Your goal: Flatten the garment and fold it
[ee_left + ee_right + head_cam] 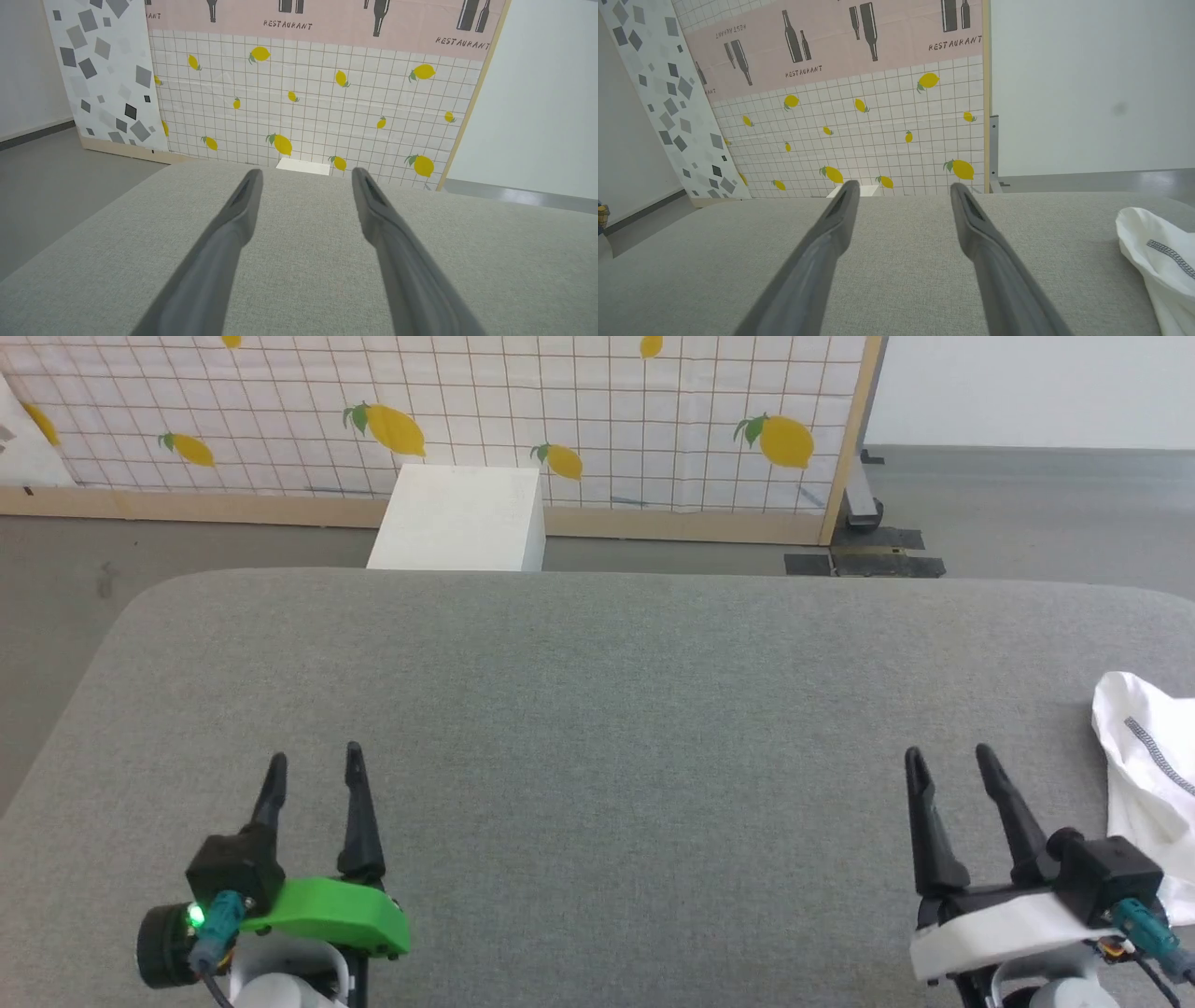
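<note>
Both arms are held well above the grey cloth-covered surface (597, 709), fingers pointing away from the robot. The left pincer (315, 753) stands open, its two dark fingers spread with bare grey fabric showing between them and nothing in its grasp. The green cover (327, 915) at its base has a small green light glowing beside it. The right pincer (948, 751) is open the same way, with a clear gap between the fingers and only the surface under that gap. The garment (1144, 775) lies crumpled on the surface to the outer, right-hand side of the right pincer, level with its fingers and reaching back alongside its base. From here I cannot tell whether the cloth brushes the dark block on the wrist. It is white and thin, bunched in soft folds, with a dark grey zigzag seam (1158, 756) running slantwise across it, and it runs off the edge of the head view. In the right wrist view the garment (1153, 252) is low and to the right of the fingers, clear of both tips. The stretch of surface between the two pincers is flat. Beyond the fingertips, past the far edge of the surface, a white box (457, 518) stands on the floor (56, 597) against a lemon-print panel (607, 429), ahead of the left pincer and a little to its right.
</note>
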You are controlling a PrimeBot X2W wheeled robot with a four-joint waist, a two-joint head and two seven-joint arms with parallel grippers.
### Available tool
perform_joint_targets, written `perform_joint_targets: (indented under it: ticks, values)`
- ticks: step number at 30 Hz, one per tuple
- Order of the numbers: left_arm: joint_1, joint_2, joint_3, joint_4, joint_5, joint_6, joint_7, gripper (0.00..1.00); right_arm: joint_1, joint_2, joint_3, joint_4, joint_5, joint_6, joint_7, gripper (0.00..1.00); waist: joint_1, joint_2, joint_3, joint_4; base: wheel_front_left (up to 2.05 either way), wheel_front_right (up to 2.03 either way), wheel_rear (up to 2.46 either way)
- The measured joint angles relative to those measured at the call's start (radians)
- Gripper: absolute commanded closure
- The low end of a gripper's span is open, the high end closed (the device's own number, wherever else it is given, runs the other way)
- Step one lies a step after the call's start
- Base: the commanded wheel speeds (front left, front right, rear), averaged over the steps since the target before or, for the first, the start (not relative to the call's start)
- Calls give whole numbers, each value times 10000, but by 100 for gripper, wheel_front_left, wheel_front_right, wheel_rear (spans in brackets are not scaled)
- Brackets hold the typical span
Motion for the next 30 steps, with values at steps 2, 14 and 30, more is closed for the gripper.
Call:
perform_joint_targets:
  ticks: [2,14,30]
  values:
    - [13,-17,-153,194,2,-2,-25,0,103,0,44,25,-65,-2,0,0,0,0,5,47,0,0,0]
    - [4,-109,-652,1356,-109,-326,109,0,279,0,-96,445,-100,-2,0,0,0,0,-46,71,0,0,0]
    - [5,-125,-677,1348,-176,-349,113,100,278,-2,-169,665,-88,0,96,100,1,0,-101,6,0,0,0]
